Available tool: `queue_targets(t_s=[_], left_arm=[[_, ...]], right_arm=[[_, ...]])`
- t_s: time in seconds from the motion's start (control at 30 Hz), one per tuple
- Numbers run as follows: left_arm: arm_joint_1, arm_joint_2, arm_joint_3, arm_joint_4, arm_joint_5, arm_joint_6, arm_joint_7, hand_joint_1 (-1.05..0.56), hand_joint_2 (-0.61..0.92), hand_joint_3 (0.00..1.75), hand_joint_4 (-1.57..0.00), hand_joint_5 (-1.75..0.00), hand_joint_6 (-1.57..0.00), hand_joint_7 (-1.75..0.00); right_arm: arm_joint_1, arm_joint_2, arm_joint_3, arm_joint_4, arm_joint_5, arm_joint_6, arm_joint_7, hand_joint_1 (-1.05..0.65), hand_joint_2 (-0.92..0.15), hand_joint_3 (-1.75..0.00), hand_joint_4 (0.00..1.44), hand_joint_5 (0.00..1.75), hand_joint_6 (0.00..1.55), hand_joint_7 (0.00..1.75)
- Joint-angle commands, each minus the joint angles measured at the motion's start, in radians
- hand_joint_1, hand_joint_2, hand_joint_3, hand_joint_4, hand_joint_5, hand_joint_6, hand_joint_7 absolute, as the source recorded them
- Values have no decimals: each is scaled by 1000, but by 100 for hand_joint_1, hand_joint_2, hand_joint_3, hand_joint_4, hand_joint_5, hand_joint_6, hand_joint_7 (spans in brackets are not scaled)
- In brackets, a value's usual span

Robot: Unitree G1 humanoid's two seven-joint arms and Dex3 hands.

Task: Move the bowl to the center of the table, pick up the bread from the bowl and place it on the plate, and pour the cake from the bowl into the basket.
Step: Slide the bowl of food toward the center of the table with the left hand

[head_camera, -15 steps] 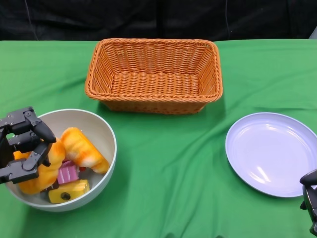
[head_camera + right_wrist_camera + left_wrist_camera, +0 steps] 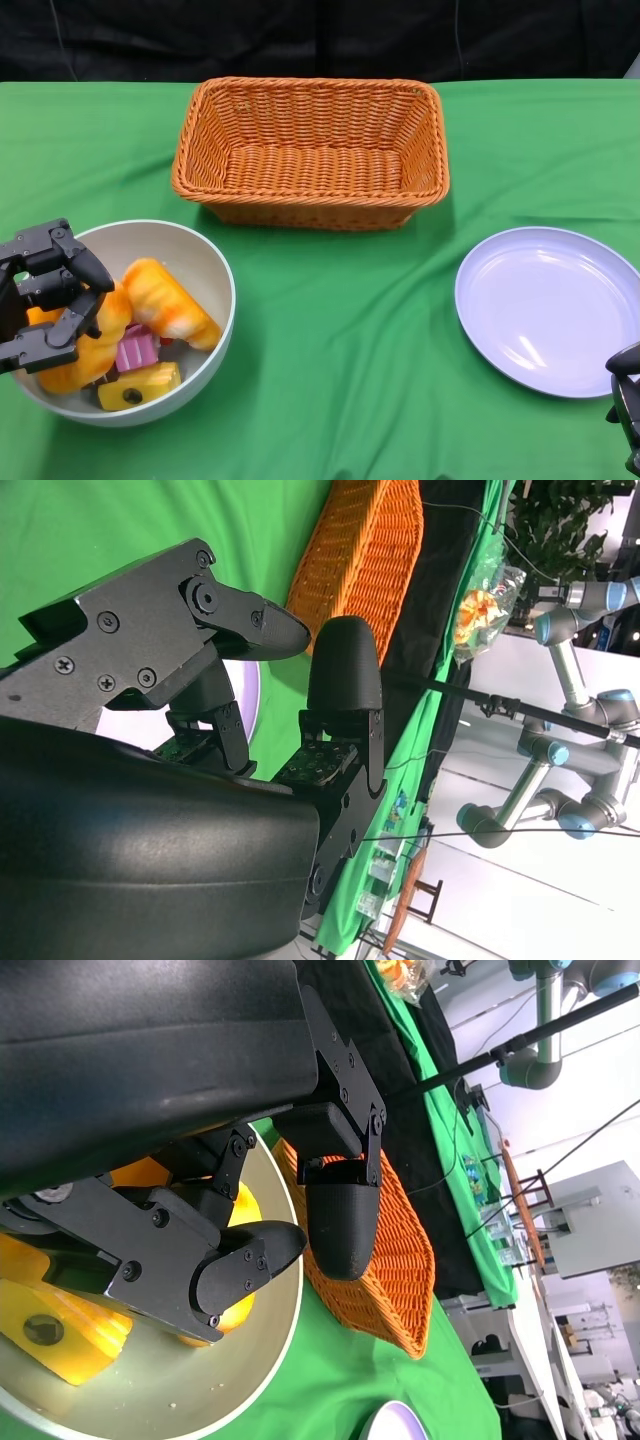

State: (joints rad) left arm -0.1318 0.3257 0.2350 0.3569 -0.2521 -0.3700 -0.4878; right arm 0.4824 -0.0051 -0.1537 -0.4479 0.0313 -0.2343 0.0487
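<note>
On the green worktop (image 2: 330, 330), ordered by size: basket (image 2: 310, 150) at the far middle, empty; bowl (image 2: 190, 270) at the near left, not yet at the centre; plate at the right, bare. Bread (image 2: 170, 300) and cake (image 2: 138, 385) lie in the bowl. Left robot hand (image 2: 50, 295) reaches over the bowl's near-left rim, fingers nearly closed above a second bread (image 2: 85, 350); whether any finger touches rim or bread cannot be told. Right robot hand (image 2: 628, 405) shows only as an edge at the near right corner; in the right wrist view its fingers stand apart, holding nothing. Judged step: securing the bowl for the slide to centre. Grip the rim wall, not the food, and push level so that nothing spills. Against the earlier frame, the left robot hand, bowl, basket and plate are unmoved.
</note>
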Motion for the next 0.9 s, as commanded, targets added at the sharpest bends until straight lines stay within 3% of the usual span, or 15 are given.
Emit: queue_targets(t_s=[0.03, 0.9], left_arm=[[-8, 6, 4, 9, -1, -5, 2, -8, 67, 90, -74, -167, -70, -137], [-5, -10, 0, 14, 8, -57, -1, -9, 62, 98, -77, -168, -70, -139]], right_arm=[[-2, -10, -13, 6, 15, -10, 0, -12, -63, -83, 63, 165, 63, 131], [-15, -14, -14, 31, 2, -39, 1, -9, -62, -87, 64, 165, 64, 133]])
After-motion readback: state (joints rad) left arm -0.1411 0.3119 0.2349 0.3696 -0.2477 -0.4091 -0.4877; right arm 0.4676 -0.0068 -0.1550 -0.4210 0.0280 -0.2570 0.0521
